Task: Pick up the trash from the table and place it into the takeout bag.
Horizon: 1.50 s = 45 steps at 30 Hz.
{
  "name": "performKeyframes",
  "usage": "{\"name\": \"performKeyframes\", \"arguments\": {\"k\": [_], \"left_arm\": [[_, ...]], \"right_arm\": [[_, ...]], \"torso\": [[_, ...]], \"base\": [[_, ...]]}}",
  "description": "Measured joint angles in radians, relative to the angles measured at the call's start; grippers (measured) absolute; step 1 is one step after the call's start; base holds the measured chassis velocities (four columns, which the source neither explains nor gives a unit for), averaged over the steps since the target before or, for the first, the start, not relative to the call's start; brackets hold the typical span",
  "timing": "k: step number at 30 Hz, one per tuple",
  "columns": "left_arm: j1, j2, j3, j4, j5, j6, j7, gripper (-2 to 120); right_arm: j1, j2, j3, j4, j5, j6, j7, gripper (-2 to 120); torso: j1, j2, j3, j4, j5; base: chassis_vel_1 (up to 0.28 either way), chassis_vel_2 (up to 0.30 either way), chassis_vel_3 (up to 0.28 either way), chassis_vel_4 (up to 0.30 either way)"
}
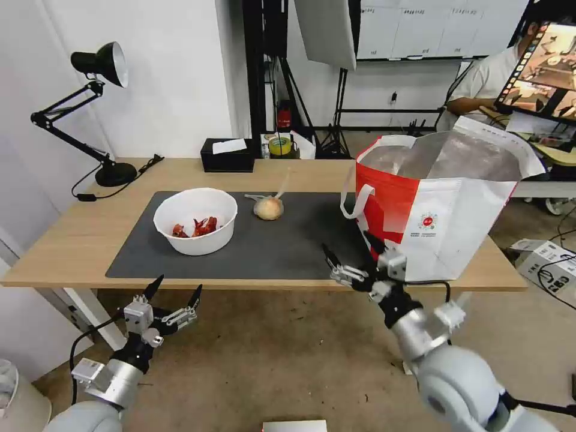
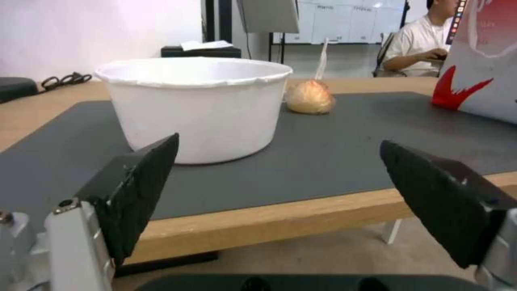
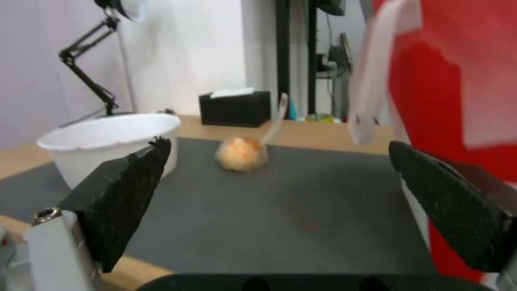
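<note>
Light-wood table (image 1: 72,240) with its grey mat (image 1: 270,246) carries the white bowl (image 1: 195,220) and the bagged bun (image 1: 268,207); the takeout bag (image 1: 438,204) stands at your right. Your right gripper (image 1: 351,259) hovers at the near edge, jaws wide and empty, clear of the bag's handle (image 1: 354,201). Your left gripper (image 1: 174,294) waits low, also spread empty.

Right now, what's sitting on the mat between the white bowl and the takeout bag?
Just the bagged bun, nearer the bowl than the bag. Otherwise the mat there is bare, as the head view shows.
</note>
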<state>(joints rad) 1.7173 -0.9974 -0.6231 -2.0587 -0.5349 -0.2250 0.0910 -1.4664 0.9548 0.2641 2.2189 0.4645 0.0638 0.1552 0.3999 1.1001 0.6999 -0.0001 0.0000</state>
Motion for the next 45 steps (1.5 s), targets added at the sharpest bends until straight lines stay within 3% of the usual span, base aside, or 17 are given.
{"name": "performKeyframes", "arguments": {"k": [10, 18, 45], "left_arm": [[-0.002, -0.006, 0.002, 0.011, 0.002, -0.003, 0.002, 100], [0.004, -0.019, 0.001, 0.023, 0.012, -0.021, 0.023, 100], [0.028, -0.036, -0.002, 0.029, 0.027, -0.03, 0.026, 100]], "right_arm": [[-0.111, 0.061, -0.008, -0.118, -0.121, 0.125, -0.006, 100], [-0.128, 0.102, -0.033, -0.156, -0.163, 0.142, -0.006, 100], [-0.125, 0.106, -0.051, -0.166, -0.173, 0.144, 0.0, 100]], "torso": [[0.0, 0.0, 0.0, 0.0001, 0.0], [0.0, 0.0, 0.0, 0.0001, 0.0], [0.0, 0.0, 0.0, 0.0001, 0.0]], "base": [[0.0, 0.0, 0.0, 0.0], [0.0, 0.0, 0.0, 0.0], [0.0, 0.0, 0.0, 0.0]]}}
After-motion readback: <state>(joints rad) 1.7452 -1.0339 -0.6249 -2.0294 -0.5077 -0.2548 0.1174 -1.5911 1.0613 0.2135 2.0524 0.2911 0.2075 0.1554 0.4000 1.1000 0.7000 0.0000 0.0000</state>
